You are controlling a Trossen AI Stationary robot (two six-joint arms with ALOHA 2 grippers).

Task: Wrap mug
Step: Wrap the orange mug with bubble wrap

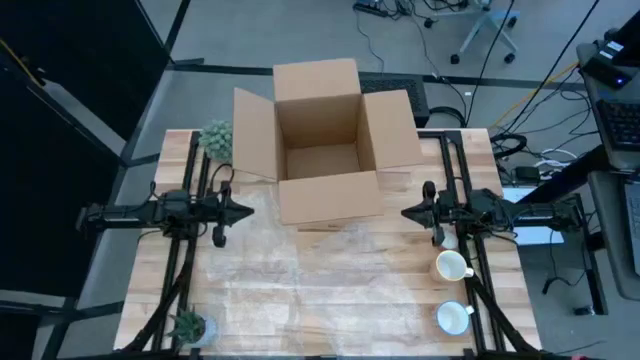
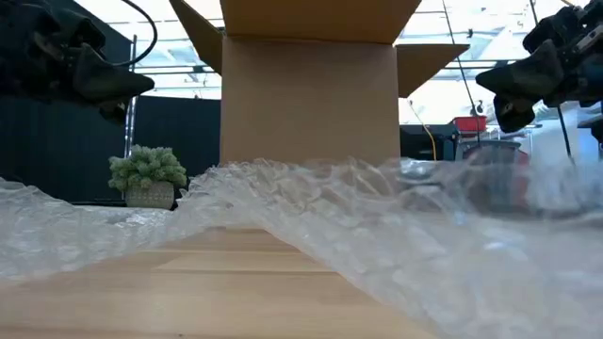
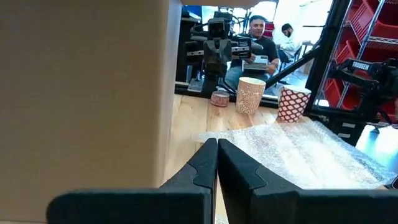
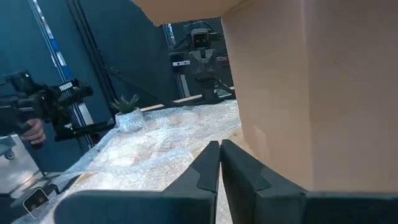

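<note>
High view | mug [image 1: 452,266] well away from right fingers [image 1: 409,212] | fingers closed, empty

Brown cardboard box [image 1: 327,140], cream patterned mug [image 3: 250,94], red-white patterned mug [image 3: 292,103]

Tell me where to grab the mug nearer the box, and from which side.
Grip the rim of the nearer mug from straight above, one jaw inside and one outside. It stands upright with its mouth open to the top, and its handle points toward the table's right edge. The right gripper, jaws shut, is closest.
</note>
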